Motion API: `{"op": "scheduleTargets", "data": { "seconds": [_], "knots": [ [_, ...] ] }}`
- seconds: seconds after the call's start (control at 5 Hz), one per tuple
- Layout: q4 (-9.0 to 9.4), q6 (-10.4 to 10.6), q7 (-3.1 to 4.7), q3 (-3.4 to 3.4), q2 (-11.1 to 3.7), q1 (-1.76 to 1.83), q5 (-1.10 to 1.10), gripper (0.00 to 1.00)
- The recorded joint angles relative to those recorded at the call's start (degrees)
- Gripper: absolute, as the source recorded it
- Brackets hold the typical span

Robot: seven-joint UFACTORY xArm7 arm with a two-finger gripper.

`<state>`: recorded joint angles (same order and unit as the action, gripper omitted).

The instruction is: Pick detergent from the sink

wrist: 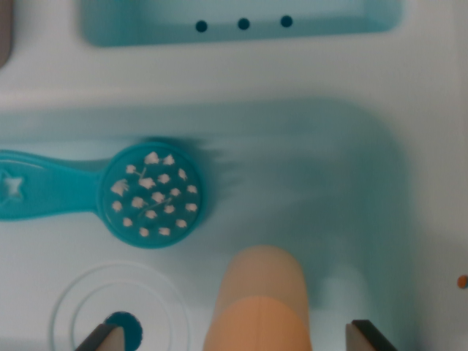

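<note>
Sink (351, 183) | one brush (150, 194) | one detergent bottle (259, 303) | three holes | tool (234, 338) spread, straddling bottle

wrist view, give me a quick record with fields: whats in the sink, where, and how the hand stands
view: wrist view, looking down into a pale sink
detergent: peach bottle at bottom centre, lying between the two fingertips
brush: teal dish brush, bristles up, handle running to the wrist view's left
drain: ringed drain at lower left
hand: hand open, fingertips either side of the bottle, not closed on it
upper tray: recess with three dark holes
</note>
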<state>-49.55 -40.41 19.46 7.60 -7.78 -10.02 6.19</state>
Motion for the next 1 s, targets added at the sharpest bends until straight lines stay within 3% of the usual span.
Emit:
{"op": "scheduleTargets", "data": {
  "seconds": [0.6,0.8,1.0],
  "knots": [
    [0.01,0.0,0.00,0.00,0.00,0.00,0.00,0.00],
    [0.01,0.0,0.00,0.00,0.00,0.00,0.00,1.00],
    [0.01,0.0,0.00,0.00,0.00,0.00,0.00,1.00]
  ]
}}
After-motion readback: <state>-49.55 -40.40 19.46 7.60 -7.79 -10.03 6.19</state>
